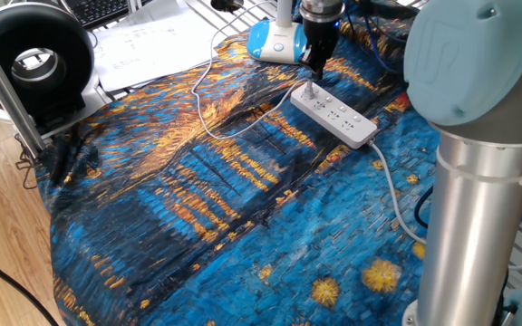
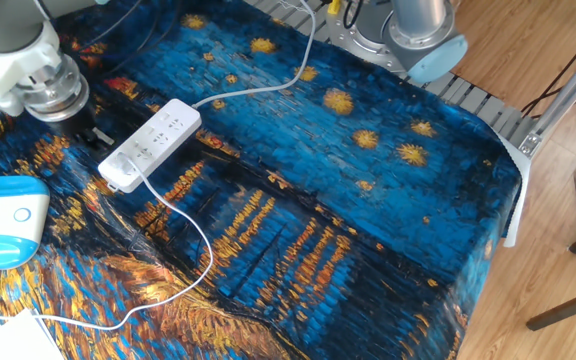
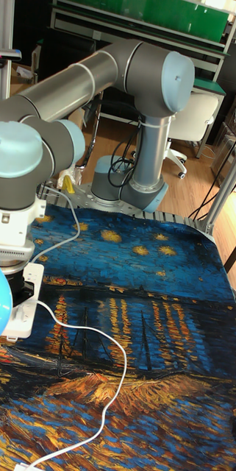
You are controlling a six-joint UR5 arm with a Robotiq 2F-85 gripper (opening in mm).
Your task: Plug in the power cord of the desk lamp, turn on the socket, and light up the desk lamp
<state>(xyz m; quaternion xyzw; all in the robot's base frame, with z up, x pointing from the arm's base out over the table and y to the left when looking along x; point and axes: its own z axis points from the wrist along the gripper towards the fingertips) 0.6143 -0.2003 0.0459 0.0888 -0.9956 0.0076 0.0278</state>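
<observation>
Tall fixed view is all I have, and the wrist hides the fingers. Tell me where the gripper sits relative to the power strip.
Observer: In one fixed view the gripper hangs over the power strip's end nearest the lamp base. It looks clear of the strip.
Operator: Report the plug.
Observer: The small white plug stands in the end outlet, just below the gripper. Its thin cord loops away across the cloth.
</observation>
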